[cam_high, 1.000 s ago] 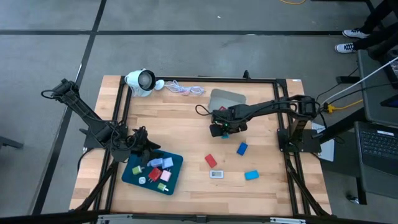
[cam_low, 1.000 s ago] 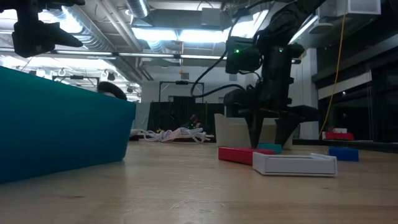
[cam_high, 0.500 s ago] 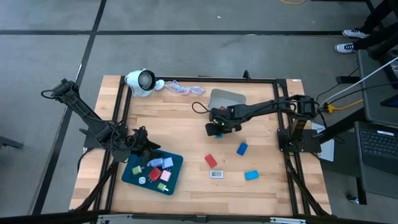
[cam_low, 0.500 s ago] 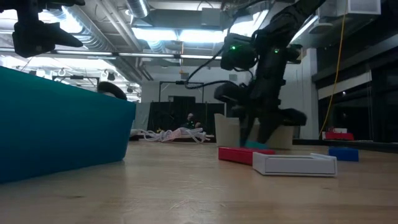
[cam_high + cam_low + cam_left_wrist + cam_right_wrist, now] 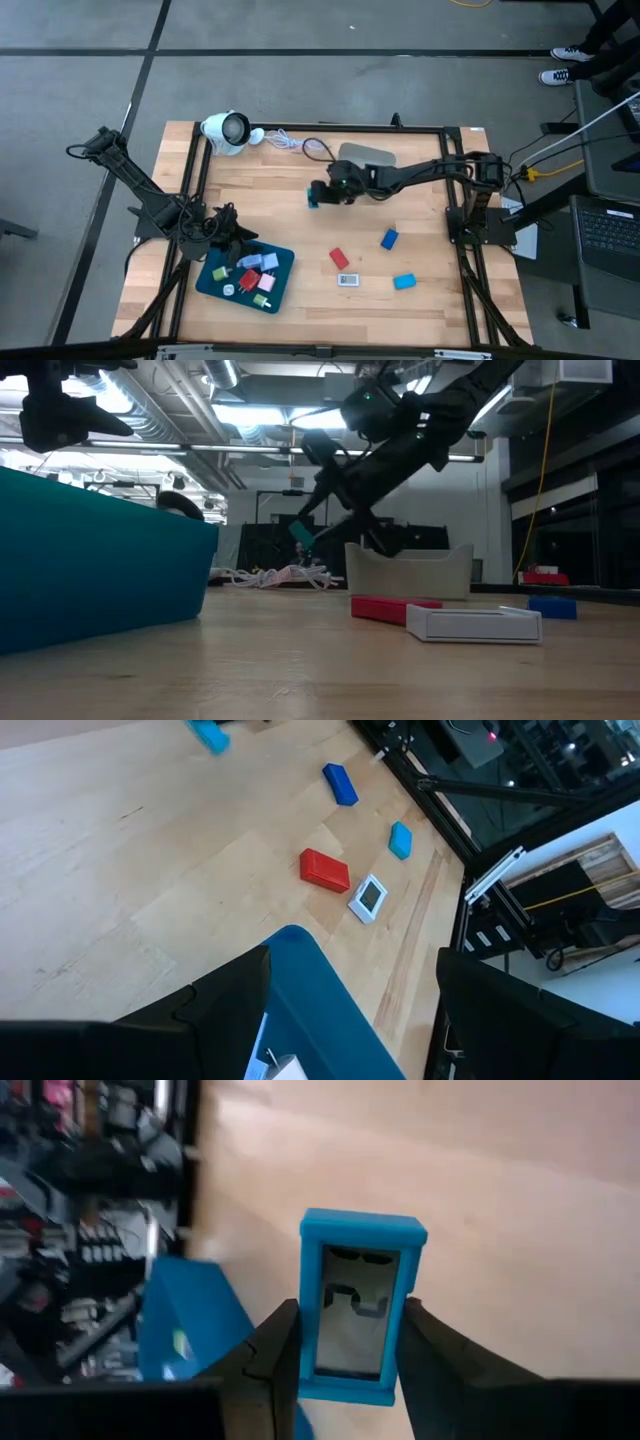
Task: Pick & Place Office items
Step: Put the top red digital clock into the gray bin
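Two grippers are in view, and only the right gripper (image 5: 314, 196) carries anything; its fingers (image 5: 275, 1355) are clamped on the two long sides of a light blue block (image 5: 360, 1307), lifted off the table (image 5: 290, 175) near the board's centre, a little toward twelve o'clock; in the low view the block (image 5: 301, 536) hangs in the air beyond the red piece (image 5: 388, 608) and the white piece (image 5: 472, 623). Four pieces lie loose on the wood toward five o'clock of the board: the red piece (image 5: 340, 258); the white piece (image 5: 348, 280) just beside it at five o'clock; a blue piece (image 5: 389, 239) at two o'clock of the red one; a light blue piece (image 5: 404, 282) well apart toward four o'clock. Several more pieces sit in the teal tray (image 5: 212, 285) at seven o'clock of the board; the left gripper (image 5: 228, 232) hovers at the tray's twelve o'clock edge, its fingers (image 5: 225, 1010) spread apart with nothing between them. A grey bin (image 5: 364, 156) stands just at one o'clock of the right gripper.
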`<state>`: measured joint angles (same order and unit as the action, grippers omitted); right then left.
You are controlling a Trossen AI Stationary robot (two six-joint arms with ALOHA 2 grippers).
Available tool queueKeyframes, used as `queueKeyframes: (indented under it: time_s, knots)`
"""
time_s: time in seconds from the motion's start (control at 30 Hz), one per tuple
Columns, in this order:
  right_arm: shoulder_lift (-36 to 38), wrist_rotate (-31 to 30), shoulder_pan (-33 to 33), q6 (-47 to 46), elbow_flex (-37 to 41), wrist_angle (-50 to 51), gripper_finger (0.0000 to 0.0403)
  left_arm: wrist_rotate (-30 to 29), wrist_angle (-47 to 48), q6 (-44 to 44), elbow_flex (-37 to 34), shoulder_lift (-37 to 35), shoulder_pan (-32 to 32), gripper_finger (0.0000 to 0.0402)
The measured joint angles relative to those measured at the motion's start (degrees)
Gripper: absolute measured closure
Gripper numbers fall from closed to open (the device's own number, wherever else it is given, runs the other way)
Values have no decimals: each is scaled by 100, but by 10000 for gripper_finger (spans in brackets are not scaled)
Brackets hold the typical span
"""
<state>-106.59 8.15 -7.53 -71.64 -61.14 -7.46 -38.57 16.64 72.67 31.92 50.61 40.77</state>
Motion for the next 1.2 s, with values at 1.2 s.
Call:
queueKeyframes:
  time_s: [1.2]
  knots:
    - [1316,-1730,-1244,1316,-11,4092,275,77,117,311,-138,0,-1,121]
